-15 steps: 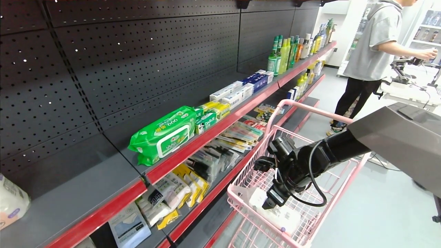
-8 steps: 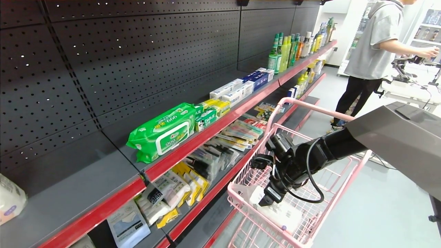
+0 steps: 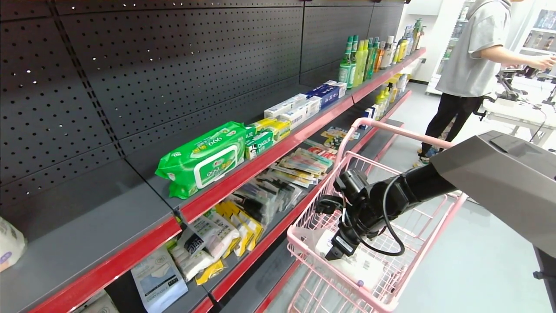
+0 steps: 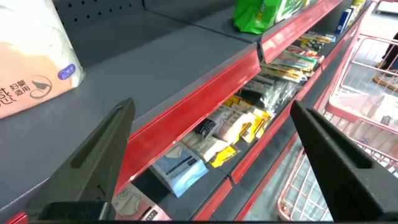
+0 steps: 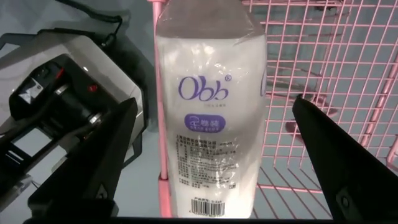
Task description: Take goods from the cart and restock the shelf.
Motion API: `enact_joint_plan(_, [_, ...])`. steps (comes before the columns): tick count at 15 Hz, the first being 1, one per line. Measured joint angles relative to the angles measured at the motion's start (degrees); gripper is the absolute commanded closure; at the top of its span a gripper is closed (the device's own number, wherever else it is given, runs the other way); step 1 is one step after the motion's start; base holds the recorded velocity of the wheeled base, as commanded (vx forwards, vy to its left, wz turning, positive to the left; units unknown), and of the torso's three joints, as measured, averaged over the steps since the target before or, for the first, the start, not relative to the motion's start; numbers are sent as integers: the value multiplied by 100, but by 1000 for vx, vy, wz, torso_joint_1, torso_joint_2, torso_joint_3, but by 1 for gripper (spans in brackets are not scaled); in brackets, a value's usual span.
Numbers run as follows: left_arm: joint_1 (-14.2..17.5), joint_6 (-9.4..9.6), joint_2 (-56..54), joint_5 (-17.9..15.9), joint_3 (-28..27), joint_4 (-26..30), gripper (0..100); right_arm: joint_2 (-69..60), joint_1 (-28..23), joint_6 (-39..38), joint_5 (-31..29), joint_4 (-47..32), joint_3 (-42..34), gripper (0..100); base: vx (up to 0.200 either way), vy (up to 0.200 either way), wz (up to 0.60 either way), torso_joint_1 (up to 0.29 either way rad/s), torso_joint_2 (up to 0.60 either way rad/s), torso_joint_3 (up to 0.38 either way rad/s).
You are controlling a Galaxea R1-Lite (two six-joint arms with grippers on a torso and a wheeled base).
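A white wrapped pack with purple print [image 5: 211, 106] lies in the pink wire cart [image 3: 399, 132] at its near end, also seen as the white pack [image 3: 360, 267]. My right gripper [image 3: 335, 253] hangs inside the cart just over it. That right gripper [image 5: 211, 168] is open, with one finger on each side of the pack and a gap to it on both sides. My left gripper [image 4: 211, 162] is open and holds nothing, out in front of the grey upper shelf board [image 4: 155, 68], near a white tissue pack [image 4: 31, 62].
The upper shelf [image 3: 108, 234] has a bare grey stretch between the white tissue pack [image 3: 8, 245] and a green wipes pack [image 3: 200, 158]. Boxes and bottles fill it farther along. Bagged goods [image 3: 208, 243] lie on the lower shelf. The cart stands close against the shelf's red edges.
The head view has shifted a little, so the shelf sits higher in the picture. My right gripper has crept slightly toward the cart's near corner, still open over the white pack.
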State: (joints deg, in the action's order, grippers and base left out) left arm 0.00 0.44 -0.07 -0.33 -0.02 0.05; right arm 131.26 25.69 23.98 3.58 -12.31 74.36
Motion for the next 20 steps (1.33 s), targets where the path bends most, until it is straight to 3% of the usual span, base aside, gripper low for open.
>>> enact_joint_plan(20, [0,7,0,0,2,0,0,649,-284,119,167,0,618,0,0,0,0,0,0,0])
